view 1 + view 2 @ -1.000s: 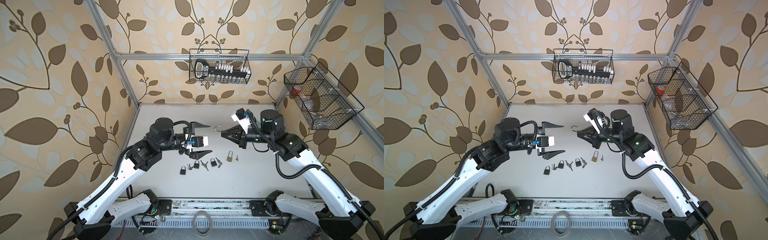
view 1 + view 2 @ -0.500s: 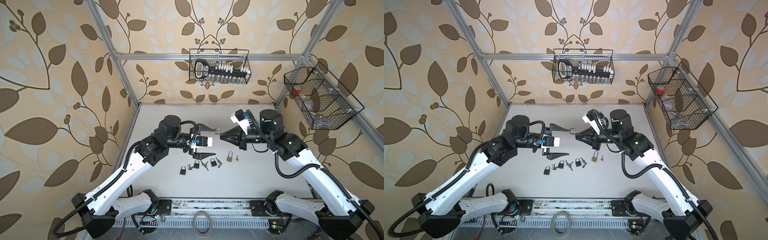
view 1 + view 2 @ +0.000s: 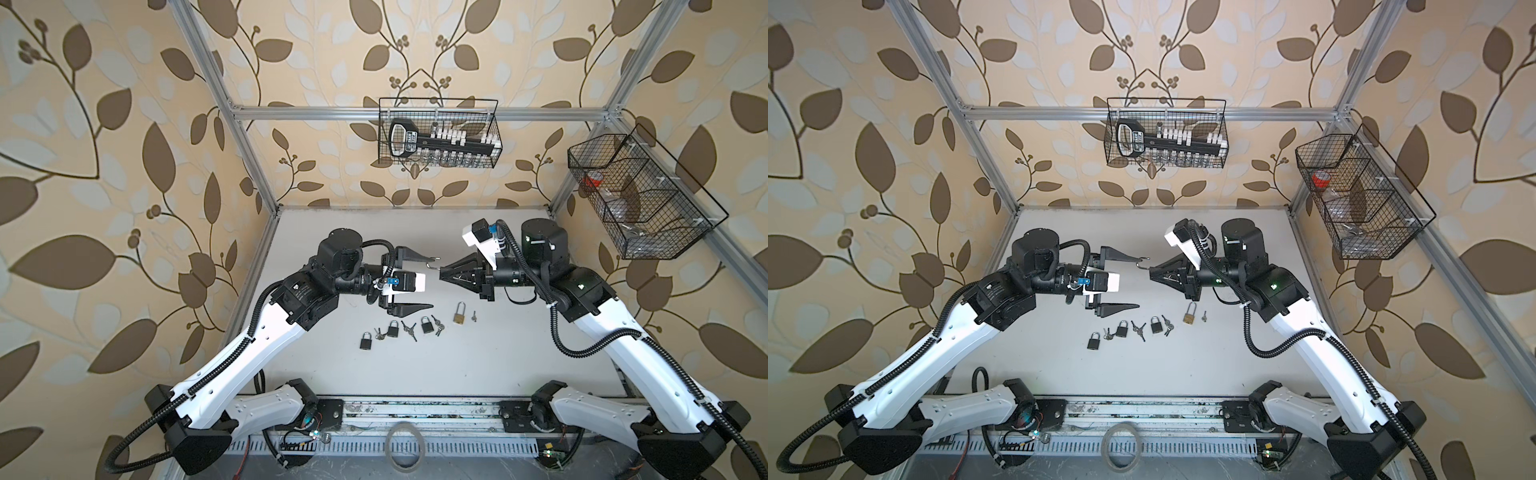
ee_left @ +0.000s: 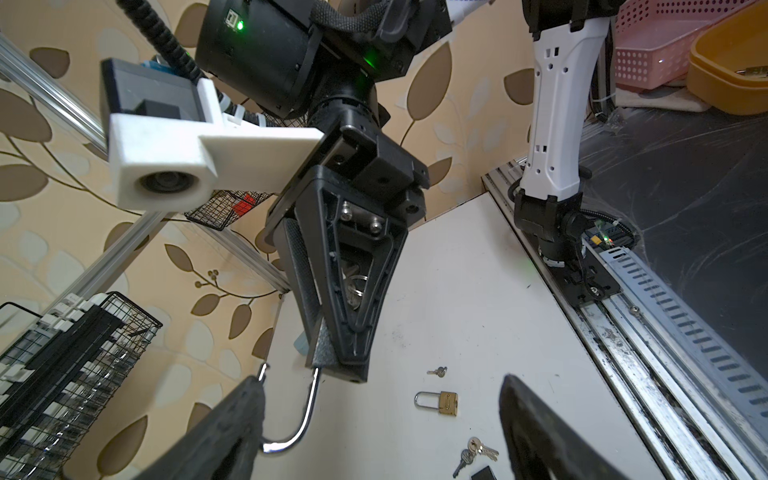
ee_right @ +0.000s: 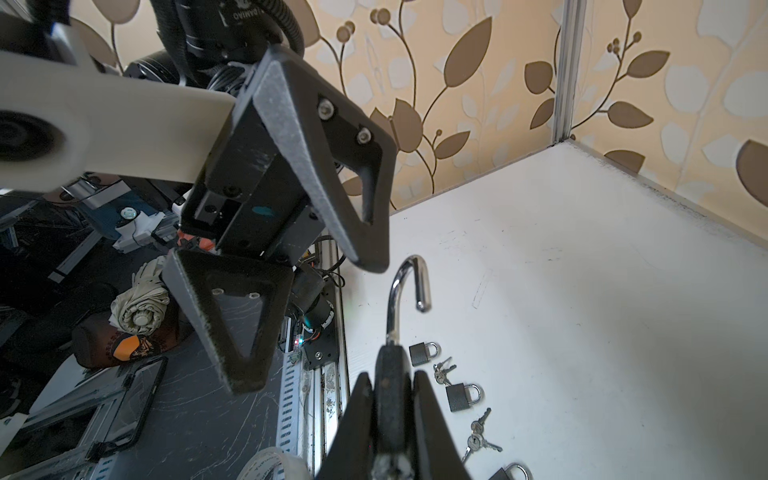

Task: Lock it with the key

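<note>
Right gripper [image 3: 443,275]: raised above the table and pointing at the left arm, with its fingers pressed together on a padlock body.
Open padlock [image 5: 390,374]: its dark body is pinched edge-on between the right fingers, and only the top edge shows.
Shackle [image 5: 401,286]: silver, swung out of the body, with its free end hanging loose and its curve reaching towards the left gripper.
Left gripper [image 3: 431,283]: jaws spread wide and holding nothing, level with the right gripper and facing it.
Left fingers: the upper finger [image 5: 332,187] has its tip right at the shackle's bend, though I cannot tell if they touch. The lower finger [image 5: 232,324] sits well below the shackle.
Metal ring [image 4: 355,286]: seen through the right finger's open frame in the left wrist view. It is too hidden to tell whether a key sits in the held lock.
Brass padlock [image 3: 459,314]: flat on the table below the right gripper, shackle closed.
Single key [image 3: 473,316]: just beside the brass padlock, not touching it.
Black padlocks [image 3: 392,329]: three in a loose row on the table under the left gripper, all closed.
Key bunches [image 3: 408,329]: one small bunch lies next to each black padlock.
Table [image 3: 457,374]: white, scuffed.
Wire baskets: one on the back wall [image 3: 494,124] and one on the right wall [image 3: 665,245].
</note>
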Robot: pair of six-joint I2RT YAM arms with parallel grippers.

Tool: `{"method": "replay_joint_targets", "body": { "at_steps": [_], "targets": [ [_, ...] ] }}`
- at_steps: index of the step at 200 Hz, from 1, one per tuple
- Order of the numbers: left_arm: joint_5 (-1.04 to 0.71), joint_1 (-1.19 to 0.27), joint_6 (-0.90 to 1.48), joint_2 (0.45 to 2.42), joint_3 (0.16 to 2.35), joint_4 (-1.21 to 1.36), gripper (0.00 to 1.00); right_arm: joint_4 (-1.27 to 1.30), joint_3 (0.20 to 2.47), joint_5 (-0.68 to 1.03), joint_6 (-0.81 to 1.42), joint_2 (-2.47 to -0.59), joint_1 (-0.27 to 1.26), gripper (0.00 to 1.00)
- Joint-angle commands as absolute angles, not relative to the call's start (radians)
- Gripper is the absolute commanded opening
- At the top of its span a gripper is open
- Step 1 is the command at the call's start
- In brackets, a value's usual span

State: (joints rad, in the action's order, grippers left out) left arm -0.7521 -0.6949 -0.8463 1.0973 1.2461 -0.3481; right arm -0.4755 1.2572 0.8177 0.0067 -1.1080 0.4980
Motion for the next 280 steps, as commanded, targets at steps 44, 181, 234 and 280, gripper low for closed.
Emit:
{"method": "replay_joint_targets", "body": {
  "at_steps": [44, 181, 234, 280],
  "targets": [
    [-0.755, -0.701, -0.89, 1.12, 1.291, -0.332, 0.81, -0.382, 1.228, 0.898, -0.006, -1.047, 0.505, 0.0],
    [-0.79, -0.701, -0.668, 1.096, 1.256, -0.204, 0.59, -0.27, 1.159, 0.797, -0.015, -0.987, 0.505, 0.0],
    [-0.649, -0.701, -0.514, 1.001, 1.169, -0.184, 0.66, -0.167, 1.086, 0.786, -0.042, -0.901, 0.505, 0.0],
    [-0.589, -0.702, -0.267, 0.98, 1.216, -0.223, 0.65, -0.102, 1.059, 0.748, -0.133, -0.901, 0.504, 0.0]
  ]
}}
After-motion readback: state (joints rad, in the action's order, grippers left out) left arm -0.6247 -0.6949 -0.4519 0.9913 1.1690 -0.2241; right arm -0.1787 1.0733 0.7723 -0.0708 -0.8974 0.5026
